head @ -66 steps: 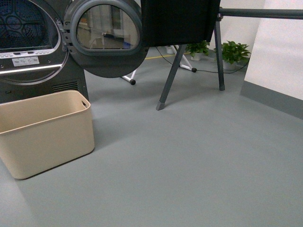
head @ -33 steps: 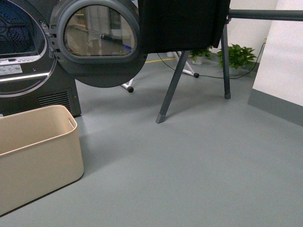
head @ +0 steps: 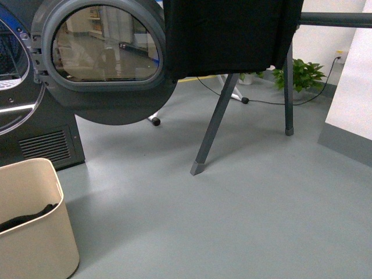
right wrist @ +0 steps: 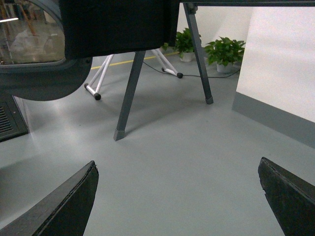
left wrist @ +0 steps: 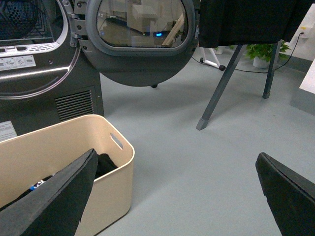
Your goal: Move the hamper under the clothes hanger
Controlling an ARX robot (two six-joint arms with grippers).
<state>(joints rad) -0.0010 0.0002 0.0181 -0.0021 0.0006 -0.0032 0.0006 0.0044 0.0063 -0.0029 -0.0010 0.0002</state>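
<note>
At 8 o'clock in the front view, hamper [head: 35, 244] is sitting on the floor [head: 244, 221] just in front of the dryer [head: 46, 139], with dark laundry [head: 29, 216] lying inside. Hanger [head: 334, 20] is standing from 12 to 2 o'clock, well apart from the hamper, with black cloth [head: 226, 35] draping over it.

Left gripper [left wrist: 172, 196] is hanging with its fingers spread wide and nothing between them. One finger [left wrist: 54, 201] is overlapping the hamper in the left wrist view; can't tell if it's touching. Right gripper [right wrist: 174, 201] is also spread wide, holding nothing and facing bare floor.

Reading this as the approach: hamper not yet grasped. For the grab, I'm favouring the slot handle [left wrist: 116, 141] at the short end. The grip needs to be firm, since smooth plastic is probably going to slip. Sliding toward 1 o'clock is looking safer than lifting.

Risks: clipping the open dryer door [head: 110, 104] or the front leg [head: 213, 135]. I'd be steering between the legs to get under the bar.
</note>
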